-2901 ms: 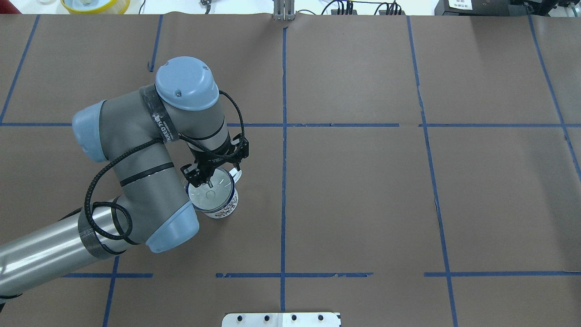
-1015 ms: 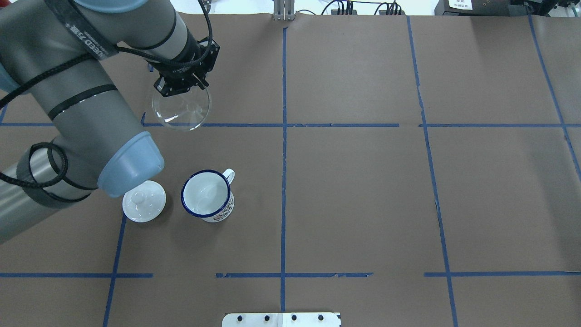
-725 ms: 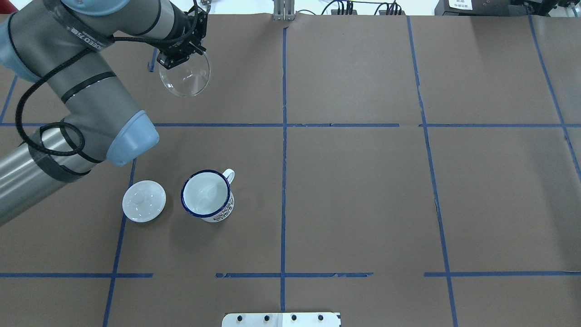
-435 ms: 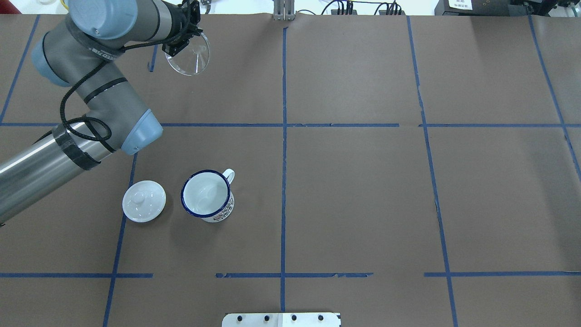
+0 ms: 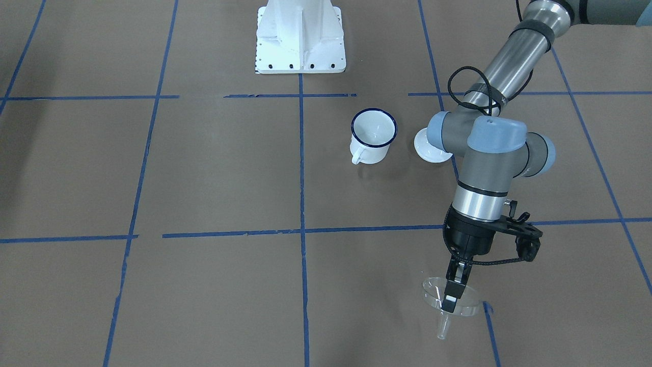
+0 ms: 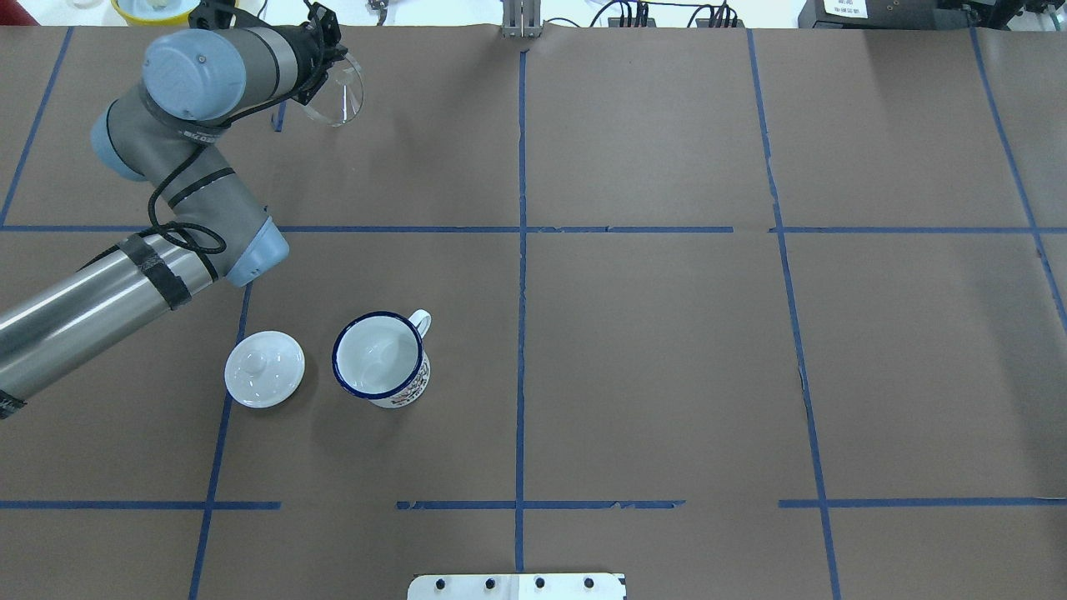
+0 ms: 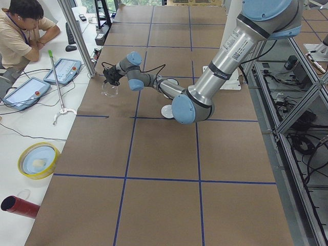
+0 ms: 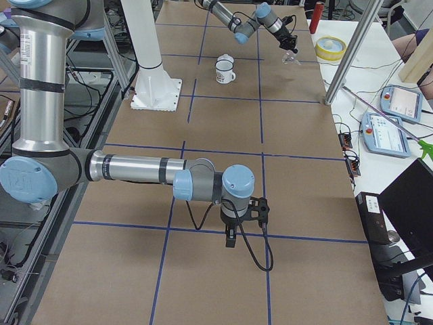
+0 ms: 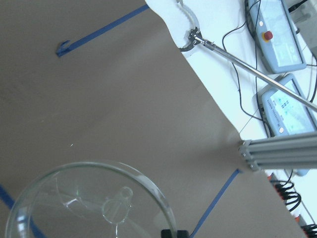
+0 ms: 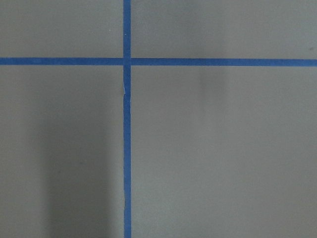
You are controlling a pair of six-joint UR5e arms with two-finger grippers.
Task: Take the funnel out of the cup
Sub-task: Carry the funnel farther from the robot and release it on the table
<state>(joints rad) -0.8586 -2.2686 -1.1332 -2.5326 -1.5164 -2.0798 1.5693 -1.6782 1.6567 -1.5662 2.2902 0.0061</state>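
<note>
My left gripper [image 5: 452, 298] is shut on the rim of the clear plastic funnel [image 5: 442, 322] and holds it tilted, low over the brown paper near the table's far left corner. In the overhead view the left gripper [image 6: 327, 60] and the funnel [image 6: 344, 90] sit at the top left, well away from the cup. The left wrist view shows the funnel [image 9: 94, 203] from above. The white cup [image 6: 379, 357] with a dark blue rim stands upright and empty, as the front view of the cup [image 5: 373, 133] also shows. My right gripper [image 8: 231, 238] hangs over the paper far away; I cannot tell if it is open or shut.
A white domed lid [image 6: 264, 369] with a knob lies just left of the cup. The robot's white base [image 5: 299, 35] stands at the near edge. An aluminium post [image 9: 277, 151] and teach pendants [image 7: 23, 91] stand beyond the table's far edge, close to the funnel.
The left arm lifted the funnel out of the cup, carried it to the far left of the table, lowered and tilted it. The cup and lid have stayed put.
</note>
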